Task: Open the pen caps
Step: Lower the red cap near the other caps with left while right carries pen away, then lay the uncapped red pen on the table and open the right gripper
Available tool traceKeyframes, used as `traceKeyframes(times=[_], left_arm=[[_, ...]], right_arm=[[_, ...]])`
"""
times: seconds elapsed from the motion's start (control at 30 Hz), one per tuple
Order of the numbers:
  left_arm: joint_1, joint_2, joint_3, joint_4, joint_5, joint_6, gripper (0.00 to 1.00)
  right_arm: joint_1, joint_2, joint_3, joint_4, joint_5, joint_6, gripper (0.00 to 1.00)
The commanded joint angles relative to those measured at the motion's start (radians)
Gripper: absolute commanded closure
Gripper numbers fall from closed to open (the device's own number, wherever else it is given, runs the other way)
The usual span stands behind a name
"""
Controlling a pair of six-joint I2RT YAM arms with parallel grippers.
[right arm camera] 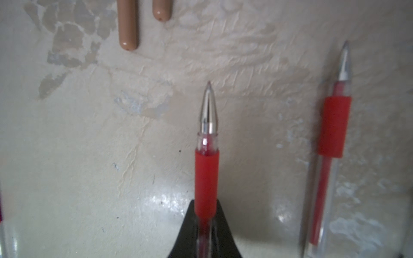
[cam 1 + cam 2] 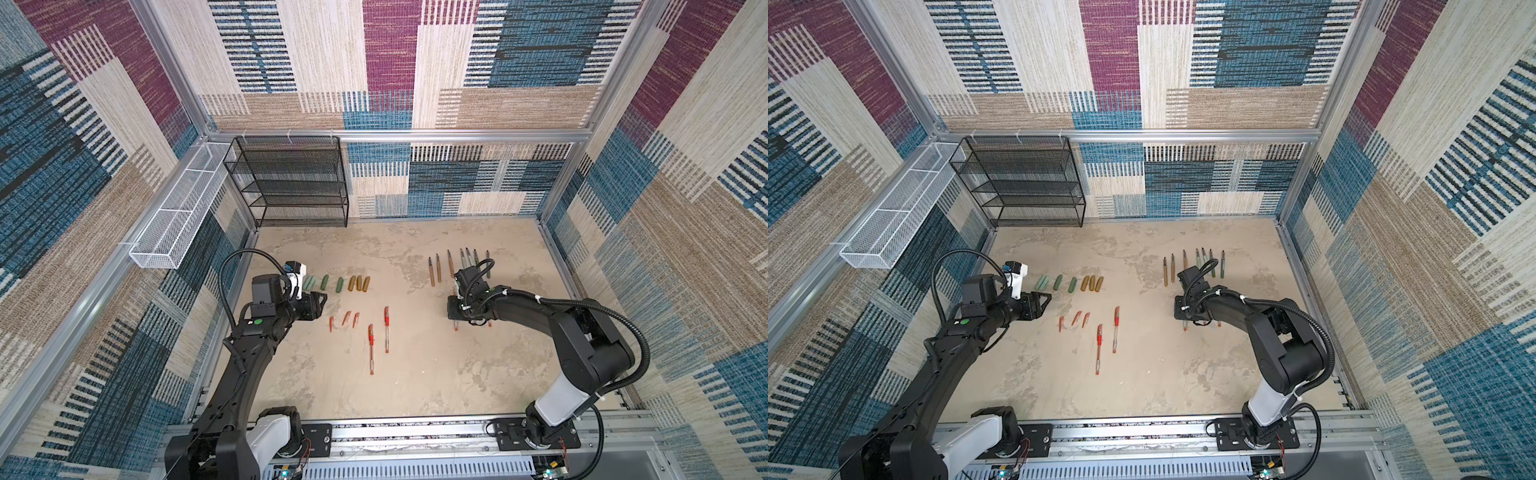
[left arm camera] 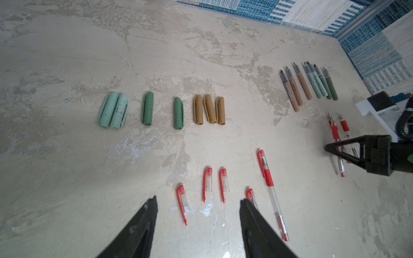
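**Both top views:** the stubby pen caps (image 2: 340, 285) lie in a row on the left of the table (image 2: 415, 395), running mint, dark green, then gold-brown. Three loose red caps (image 2: 346, 318) lie nearer the robot's base.

**Left wrist view:** each cap shows singly. The left gripper (image 3: 198, 198) hangs above the red caps with its jaws apart, holding nothing. Two capped red pens (image 3: 268, 178) lie beside it.

**Right wrist view:** here the right gripper (image 1: 205, 207) shows, clamped on an uncapped red pen (image 1: 206, 169). A second uncapped pen (image 1: 333, 127) lies just beside it. In the top views its jaws are hidden under the wrist. Marker barrels (image 2: 1165, 272) lie beyond.
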State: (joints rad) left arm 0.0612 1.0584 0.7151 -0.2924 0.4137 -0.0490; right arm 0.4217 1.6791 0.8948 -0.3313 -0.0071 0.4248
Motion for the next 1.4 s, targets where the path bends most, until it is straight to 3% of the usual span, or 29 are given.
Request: traceKeyframes(times=[0.0,0.17,0.53,0.73,0.97,1.17,1.37], left_arm=[[0.0,-0.006,0.01,0.005,0.011,-0.01,0.37],[0.002,-0.009,0.007,0.016,-0.002,0.001,0.36],[0.008,-0.012,0.013,0.004,0.008,-0.001,0.35],[0.006,-0.001,0.007,0.017,0.01,-0.01,0.35],[0.008,0.002,0.007,0.022,0.006,-0.004,0.35],[0.014,0.003,0.004,0.029,0.005,0.005,0.35],[0.022,0.003,0.014,0.022,0.017,-0.006,0.34]], right_arm=[[-0.004,0.029,0.009,-0.014,0.021,-0.006,0.94],[-0.006,0.042,0.007,-0.01,0.044,-0.008,0.92],[-0.008,0.019,0.057,-0.064,0.031,-0.005,0.79],[-0.006,-0.046,0.08,-0.089,0.033,0.002,0.7],[0.001,-0.152,0.082,-0.114,-0.018,0.03,0.67],[0.092,-0.208,0.057,-0.089,-0.022,0.088,0.62],[0.21,-0.161,0.064,-0.061,-0.017,0.136,0.61]])
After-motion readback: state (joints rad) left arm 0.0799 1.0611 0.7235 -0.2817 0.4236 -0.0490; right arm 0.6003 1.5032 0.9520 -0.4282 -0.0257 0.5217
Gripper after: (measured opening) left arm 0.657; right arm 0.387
